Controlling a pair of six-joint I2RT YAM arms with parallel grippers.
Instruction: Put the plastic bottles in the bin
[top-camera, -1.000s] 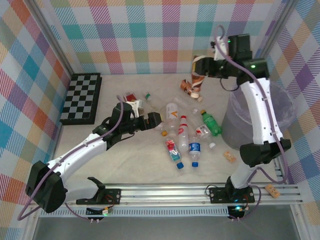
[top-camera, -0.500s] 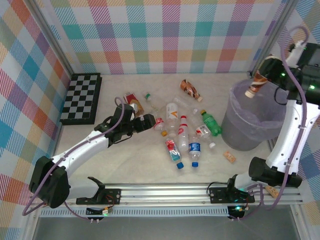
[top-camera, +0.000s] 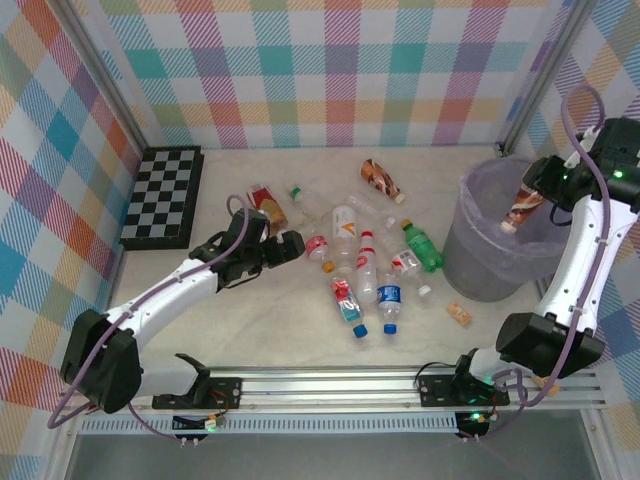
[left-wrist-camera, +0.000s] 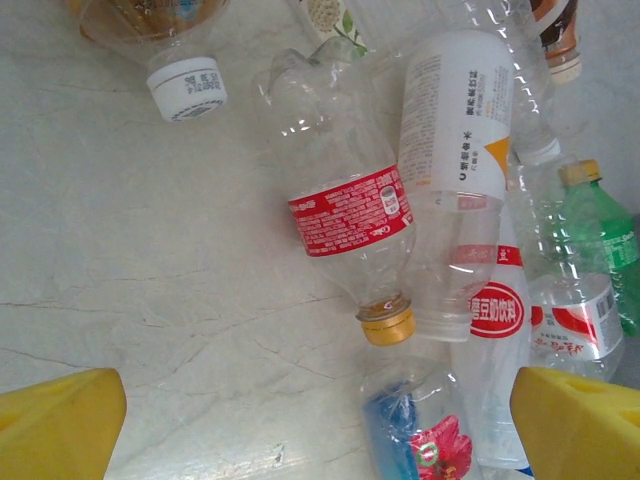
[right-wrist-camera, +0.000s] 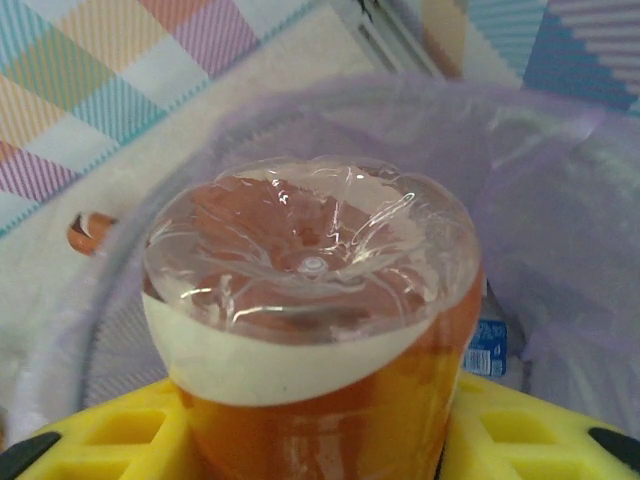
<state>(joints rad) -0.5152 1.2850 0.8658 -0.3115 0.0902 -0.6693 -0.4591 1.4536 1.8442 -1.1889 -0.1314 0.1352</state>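
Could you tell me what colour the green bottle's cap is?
Yellow-orange cap on the green bottle; clearest in the left wrist view.

Both arms are the same kit: glossy white tube links on the left arm (top-camera: 160, 295) and right arm (top-camera: 578, 255), joined by chunky matte black joint housings (top-camera: 100, 365). A loose greyish-lilac cable (top-camera: 75, 405) trails along each one. Tiny green status lights (top-camera: 617, 173) glow on the right arm's upper joints and down by the black base brackets (top-camera: 195, 385). The left gripper (top-camera: 295, 244) has a black body, and up close its fingers (left-wrist-camera: 60, 425) are bright yellow plastic wedges. The right gripper (top-camera: 535, 188) has fingers (right-wrist-camera: 525, 430) in the same yellow with moulded rectangular pockets.
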